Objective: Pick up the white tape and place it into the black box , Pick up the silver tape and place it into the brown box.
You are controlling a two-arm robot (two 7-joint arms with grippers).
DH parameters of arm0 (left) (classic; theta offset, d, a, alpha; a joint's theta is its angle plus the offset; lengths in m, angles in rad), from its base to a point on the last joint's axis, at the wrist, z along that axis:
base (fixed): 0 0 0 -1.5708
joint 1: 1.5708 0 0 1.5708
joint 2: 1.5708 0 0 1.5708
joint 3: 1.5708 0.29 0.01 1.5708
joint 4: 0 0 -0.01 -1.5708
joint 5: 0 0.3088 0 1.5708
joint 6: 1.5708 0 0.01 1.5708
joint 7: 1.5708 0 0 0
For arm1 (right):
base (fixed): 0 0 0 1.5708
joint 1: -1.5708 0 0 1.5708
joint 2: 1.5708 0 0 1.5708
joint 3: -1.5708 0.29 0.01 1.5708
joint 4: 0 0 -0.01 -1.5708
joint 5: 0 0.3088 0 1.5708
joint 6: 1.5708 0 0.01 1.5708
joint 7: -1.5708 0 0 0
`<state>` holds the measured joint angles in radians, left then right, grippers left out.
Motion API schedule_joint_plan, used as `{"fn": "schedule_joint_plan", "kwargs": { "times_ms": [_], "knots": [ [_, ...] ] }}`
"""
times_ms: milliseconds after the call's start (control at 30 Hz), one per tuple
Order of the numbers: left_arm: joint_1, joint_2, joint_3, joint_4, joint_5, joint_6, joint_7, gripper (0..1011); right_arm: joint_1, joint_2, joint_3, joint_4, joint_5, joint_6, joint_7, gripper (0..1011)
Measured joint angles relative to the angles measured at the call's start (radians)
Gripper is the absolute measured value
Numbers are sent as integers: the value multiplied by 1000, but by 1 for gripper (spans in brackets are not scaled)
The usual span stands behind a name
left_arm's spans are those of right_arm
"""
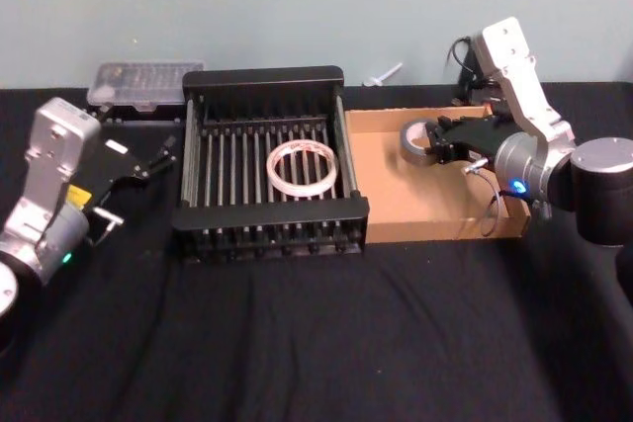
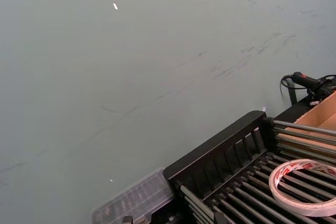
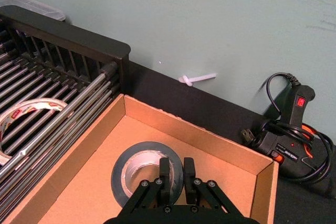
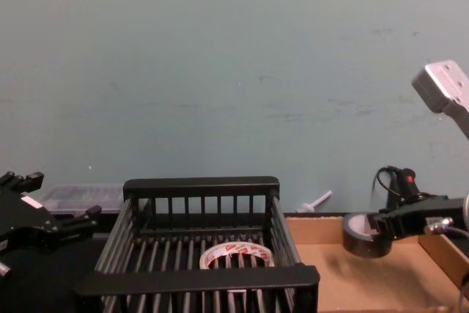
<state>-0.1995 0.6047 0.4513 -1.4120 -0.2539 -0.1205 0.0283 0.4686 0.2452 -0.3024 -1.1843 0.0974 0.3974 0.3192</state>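
The white tape [image 1: 304, 167] lies flat on the barred floor of the black box [image 1: 262, 77], near its middle; the left wrist view has this roll [image 2: 304, 187] in its corner. My right gripper [image 3: 177, 179] is shut on the wall of the silver tape [image 3: 144, 171], one finger inside the core and one outside. In the chest view the silver tape [image 4: 364, 234] hangs a little above the floor of the brown box [image 4: 352, 276], near the middle of its back side. My left gripper [image 1: 158, 157] sits open to the left of the black box, holding nothing.
A clear plastic case [image 1: 143, 83] lies behind the black box's left corner. A black corded tool [image 3: 286, 129] and a small white piece [image 3: 197, 78] lie between the brown box and the wall. Black cloth covers the table in front.
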Motion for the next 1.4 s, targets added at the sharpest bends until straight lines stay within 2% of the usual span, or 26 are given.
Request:
{"fn": "schedule_joint_plan", "kwargs": {
  "times_ms": [200,267,333,433,667,700,767,833,900,967,1067,1100,1400],
  "knots": [
    [0,0,0,0,0,0,0,1001,-1,1,1,-3,1,1,0,161],
    [0,0,0,0,0,0,0,1001,-1,1,1,-4,1,1,0,201],
    [0,0,0,0,0,0,0,1001,-2,1,1,-5,1,2,0,253],
    [0,0,0,0,0,0,0,1001,-2,2,2,-6,1,2,-1,392],
    [0,0,0,0,0,0,0,1001,-3,2,2,-7,2,3,-1,567],
    [0,0,0,0,0,0,0,1001,-3,2,2,-7,2,3,-1,634],
    [0,0,0,0,0,0,0,1001,-3,2,2,-7,2,3,-1,674],
    [0,0,0,0,0,0,0,1002,-3,2,2,-7,2,3,-1,775],
    [0,0,0,0,0,0,0,1002,-3,3,2,-7,2,3,-2,791],
    [0,0,0,0,0,0,0,1001,-3,3,2,-8,2,4,-2,882],
    [0,0,0,0,0,0,0,1001,-4,3,2,-8,3,4,-1,930],
    [0,0,0,0,0,0,0,1001,-4,3,2,-8,3,4,-2,978],
    [0,0,0,0,0,0,0,1001,-4,3,2,-8,3,4,-1,1002]
  ]
}}
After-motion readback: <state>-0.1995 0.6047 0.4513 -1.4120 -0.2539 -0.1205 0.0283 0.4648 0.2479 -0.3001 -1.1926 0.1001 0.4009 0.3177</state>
